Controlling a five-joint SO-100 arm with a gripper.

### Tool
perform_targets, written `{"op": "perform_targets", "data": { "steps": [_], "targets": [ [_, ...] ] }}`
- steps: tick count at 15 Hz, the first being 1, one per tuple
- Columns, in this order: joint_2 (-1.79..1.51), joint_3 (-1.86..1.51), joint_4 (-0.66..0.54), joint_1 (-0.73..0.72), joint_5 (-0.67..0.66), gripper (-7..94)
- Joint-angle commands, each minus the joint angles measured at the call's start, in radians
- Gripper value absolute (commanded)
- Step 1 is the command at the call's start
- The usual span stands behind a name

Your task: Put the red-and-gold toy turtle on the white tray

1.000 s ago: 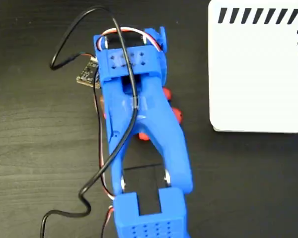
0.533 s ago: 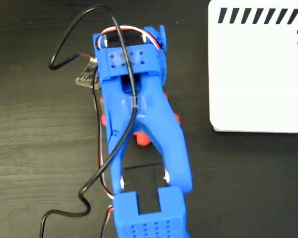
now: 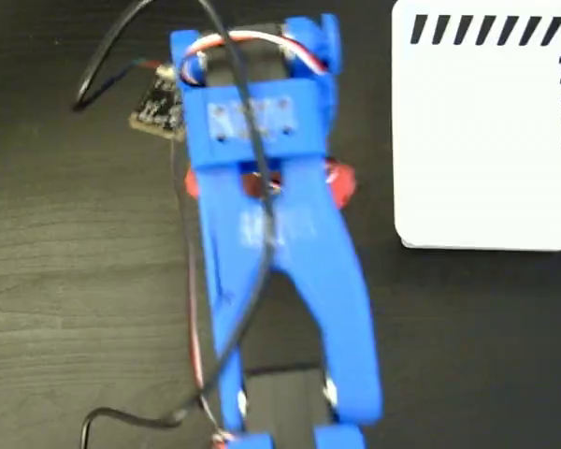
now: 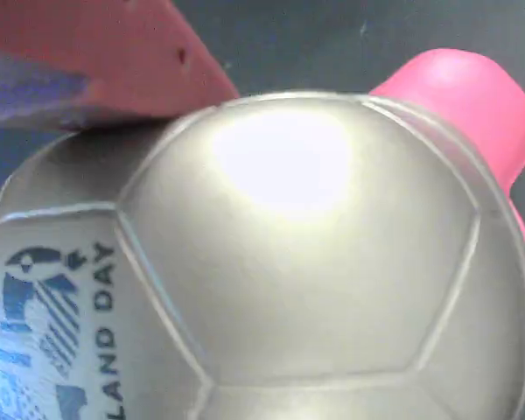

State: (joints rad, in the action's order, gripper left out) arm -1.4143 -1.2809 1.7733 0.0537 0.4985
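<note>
My tool (image 3: 262, 173) looks closed on the shiny gold-shelled, red-footed toy turtle (image 4: 280, 262); next I carry it right onto the big white striped tray (image 3: 486, 140).

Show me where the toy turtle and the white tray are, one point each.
toy turtle (image 4: 297, 254): wrist view, on the shiny domed shell.
white tray (image 3: 486, 150): fixed view, on the bare white surface, right of the blue arm.

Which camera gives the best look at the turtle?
The wrist view: the turtle's domed shell with its printed mark fills the picture. In the fixed view the blue arm hides it, leaving only red bits showing.
</note>
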Motion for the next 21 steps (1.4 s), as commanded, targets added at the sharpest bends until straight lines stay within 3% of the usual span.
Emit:
{"op": "perform_targets", "data": {
  "steps": [1,6,12,21],
  "targets": [
    [-0.124,0.057,0.018,0.029,-0.018,0],
    [-0.176,0.089,0.018,0.222,-0.196,0],
    [0.058,0.377,0.018,0.538,-0.354,0],
    [0.448,0.670,0.018,0.569,-0.339,0]
  ]
}}
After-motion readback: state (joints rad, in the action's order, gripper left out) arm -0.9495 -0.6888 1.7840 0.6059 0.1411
